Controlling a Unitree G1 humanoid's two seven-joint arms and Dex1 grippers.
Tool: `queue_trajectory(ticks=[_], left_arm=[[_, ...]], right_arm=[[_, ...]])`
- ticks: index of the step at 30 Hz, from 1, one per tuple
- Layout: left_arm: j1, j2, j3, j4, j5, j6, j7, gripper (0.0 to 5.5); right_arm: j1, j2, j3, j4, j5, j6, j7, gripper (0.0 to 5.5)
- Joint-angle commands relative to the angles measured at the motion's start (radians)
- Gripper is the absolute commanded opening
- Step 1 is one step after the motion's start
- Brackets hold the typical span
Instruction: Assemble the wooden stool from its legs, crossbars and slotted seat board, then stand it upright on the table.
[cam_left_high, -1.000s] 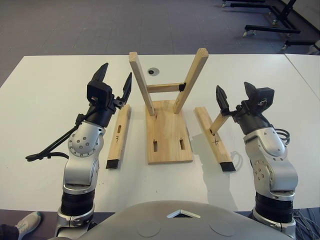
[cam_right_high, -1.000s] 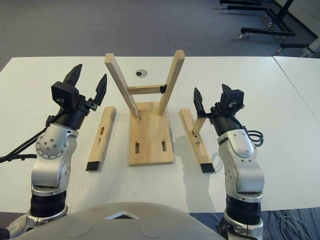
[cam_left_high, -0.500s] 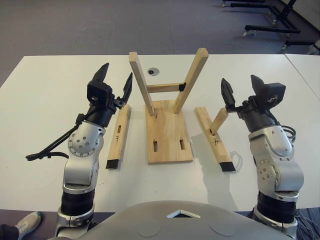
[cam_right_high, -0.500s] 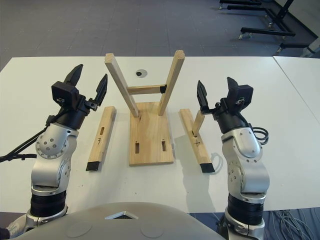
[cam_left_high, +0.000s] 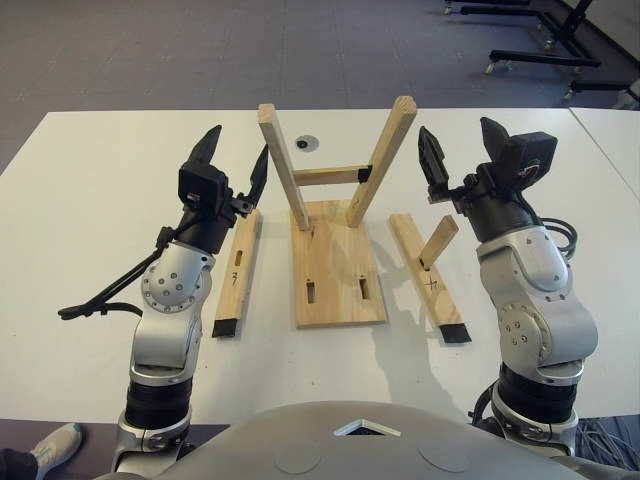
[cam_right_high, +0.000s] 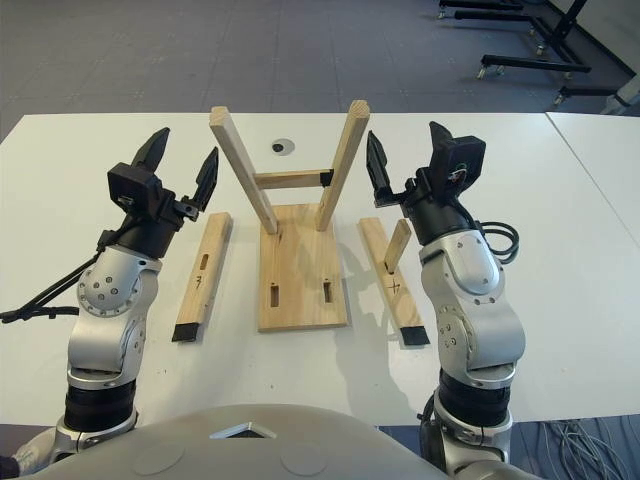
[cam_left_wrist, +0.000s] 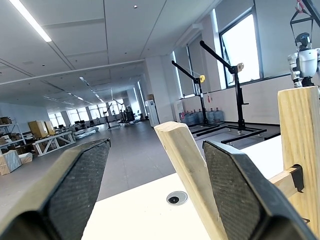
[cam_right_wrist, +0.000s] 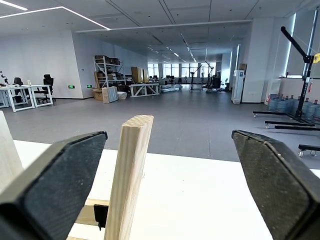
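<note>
The slotted seat board (cam_left_high: 338, 270) lies flat mid-table. Two legs (cam_left_high: 283, 165) (cam_left_high: 382, 158) stand in it, joined by a crossbar (cam_left_high: 328, 176). One loose leg (cam_left_high: 237, 272) lies left of the board. Another loose leg (cam_left_high: 428, 280) lies to the right, with a short crossbar (cam_left_high: 439, 243) sticking up from it. My left gripper (cam_left_high: 238, 142) hovers open above the left loose leg's far end, beside the left standing leg (cam_left_wrist: 192, 185). My right gripper (cam_left_high: 456, 128) is open and empty, raised just right of the right standing leg (cam_right_wrist: 127, 175).
A round cable hole (cam_left_high: 306, 143) sits in the white table (cam_left_high: 100, 200) behind the stool parts. A black cable (cam_left_high: 90, 305) trails from my left arm. A second table (cam_left_high: 612, 130) adjoins at the right. Wheeled metal frames (cam_left_high: 540, 55) stand on the floor beyond.
My right gripper has risen from around the short crossbar and swung left and forward toward the right standing leg. The crossbar stays in its leg. The left gripper has barely moved.
</note>
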Motion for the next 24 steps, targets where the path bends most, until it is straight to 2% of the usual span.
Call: queue_trajectory(ticks=[1,6,8,11,14,24], left_arm=[[-0.007,0.0,-0.001,0.004,0.013,-0.005,0.005,3.38],[0.006,0.0,0.001,-0.004,0.011,-0.005,0.006,3.38],[0.007,0.003,0.0,-0.007,0.006,-0.002,0.002,3.38],[0.0,0.01,0.0,-0.005,-0.004,0.005,-0.012,3.38],[-0.014,0.016,0.001,0.008,-0.013,0.008,-0.024,3.38],[0.003,0.002,0.0,0.004,-0.008,0.002,-0.009,3.38]], right_arm=[[-0.065,0.005,0.011,-0.043,0.015,0.051,-0.015,4.6],[-0.11,-0.008,-0.003,-0.077,0.027,0.088,-0.018,4.6],[-0.061,-0.011,-0.002,-0.054,0.008,0.068,-0.006,4.6],[0.08,-0.002,0.01,0.049,-0.039,0.006,0.013,4.6],[0.198,-0.026,0.091,0.283,-0.076,0.086,0.055,4.6],[0.076,0.011,-0.052,0.168,0.035,0.016,0.036,4.6]])
